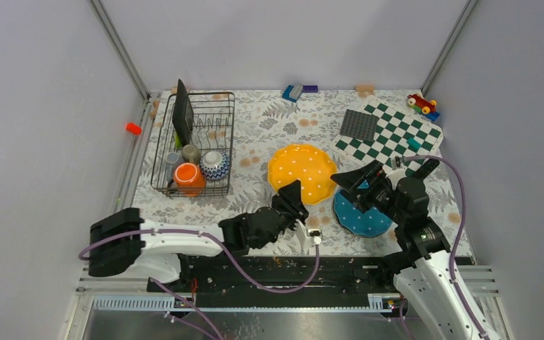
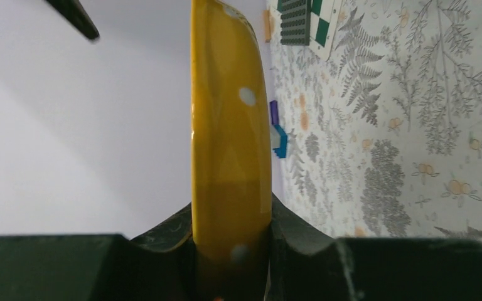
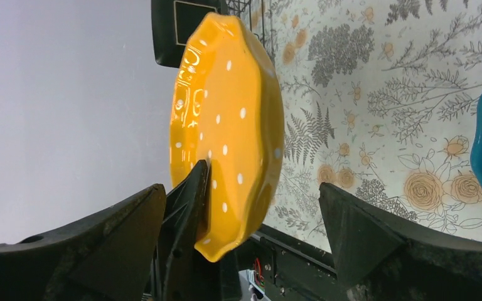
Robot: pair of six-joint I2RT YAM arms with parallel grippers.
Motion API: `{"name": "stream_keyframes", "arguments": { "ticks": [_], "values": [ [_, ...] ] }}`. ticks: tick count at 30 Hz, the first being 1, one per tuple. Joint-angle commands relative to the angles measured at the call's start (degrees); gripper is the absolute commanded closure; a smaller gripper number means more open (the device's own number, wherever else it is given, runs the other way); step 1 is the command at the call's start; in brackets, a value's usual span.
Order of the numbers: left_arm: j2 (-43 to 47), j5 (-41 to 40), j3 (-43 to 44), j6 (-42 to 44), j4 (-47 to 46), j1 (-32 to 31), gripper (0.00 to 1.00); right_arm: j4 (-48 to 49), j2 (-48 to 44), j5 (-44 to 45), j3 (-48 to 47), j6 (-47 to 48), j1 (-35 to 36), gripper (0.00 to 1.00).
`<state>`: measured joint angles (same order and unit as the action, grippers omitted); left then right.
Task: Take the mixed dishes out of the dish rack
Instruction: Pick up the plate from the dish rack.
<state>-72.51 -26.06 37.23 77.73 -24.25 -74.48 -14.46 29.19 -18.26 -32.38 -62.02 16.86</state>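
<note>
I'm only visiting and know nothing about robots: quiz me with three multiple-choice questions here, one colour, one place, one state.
1. The mug in the dish rack is: A white; B orange; C purple.
2. The blue plate lies: A in the dish rack; B on the table, right of the yellow plate; C on the chequered board.
3. The left end effector is: A open; B out of view; C shut on the yellow plate.
Key: B, orange glaze; B, it lies flat beside the yellow one; C, both fingers pinch its rim.

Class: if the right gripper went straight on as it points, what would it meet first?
Most likely the yellow plate, gripped at its rim by the left gripper; depth is unclear.
</note>
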Motion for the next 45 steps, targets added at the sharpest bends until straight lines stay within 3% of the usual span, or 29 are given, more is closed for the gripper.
{"name": "stream_keyframes", "arguments": {
  "ticks": [1,6,8,12,15,21,22,24,26,27,29,31,33,35,37,41,45],
  "values": [
    [-5.11,-8.82,0.24,13.41,-31.56,-2.29,1.00,9.92,1.38,-3.93,4.28,-5.88,0.01,0.02],
    [-11.98,-9.87,0.52,19.61,-44.74,-3.58,1.00,9.11,3.32,-4.86,5.82,-4.47,0.01,0.10],
    [-14.13,-10.52,0.75,21.47,-46.98,-3.86,1.00,11.14,3.45,-5.21,7.12,-4.76,0.04,0.18],
    [-16.87,-11.23,0.81,23.10,-49.41,-4.25,1.00,13.91,3.93,-5.97,8.50,-5.89,0.02,0.41],
    [-17.51,-11.42,0.91,22.87,-49.46,-4.57,1.00,13.85,4.12,-6.20,8.56,-6.19,0.01,0.65],
    [-17.12,-11.97,1.00,21.51,-47.49,-4.88,1.00,16.32,3.32,-6.43,9.12,-6.86,-0.01,1.00],
    [-16.95,-12.10,1.00,20.98,-46.69,-4.93,0.99,16.70,2.91,-5.92,9.43,-7.21,0.01,1.00],
    [-16.36,-12.74,1.26,19.76,-44.80,-5.04,0.68,16.83,1.84,-4.98,9.79,-7.49,0.01,1.00],
    [-15.45,-13.11,1.22,18.30,-43.43,-5.15,0.23,16.18,0.98,-4.18,9.57,-7.18,0.01,1.00],
    [-14.55,-13.07,1.15,17.13,-42.48,-5.15,0.06,16.07,0.65,-3.88,9.46,-7.03,0.01,1.00],
    [-11.98,-12.98,1.11,13.62,-37.09,-5.15,0.01,16.11,-0.05,-3.22,9.40,-6.98,0.01,1.00],
    [-7.82,-12.68,2.60,6.92,-24.47,-5.15,0.01,16.11,-0.98,-1.52,9.30,-6.83,0.01,1.00],
    [-2.95,-9.74,7.40,-5.99,-0.70,-5.15,0.01,16.13,-2.23,1.66,9.20,-6.61,0.01,1.00],
    [2.39,-1.27,12.98,-16.38,20.90,-4.88,0.01,16.04,-3.19,4.04,8.82,-5.87,0.06,1.00],
    [7.22,9.93,17.40,-21.55,36.48,-4.02,0.01,15.57,-4.03,6.33,8.30,-5.15,-0.01,1.00],
    [17.76,23.93,18.57,-22.69,46.63,-2.71,0.01,15.16,-6.33,11.06,8.61,-5.27,-0.01,1.00],
    [24.52,31.54,17.89,-28.44,42.86,1.56,0.01,11.38,-9.48,15.24,9.62,-5.04,-0.03,1.00]
  ]
}}
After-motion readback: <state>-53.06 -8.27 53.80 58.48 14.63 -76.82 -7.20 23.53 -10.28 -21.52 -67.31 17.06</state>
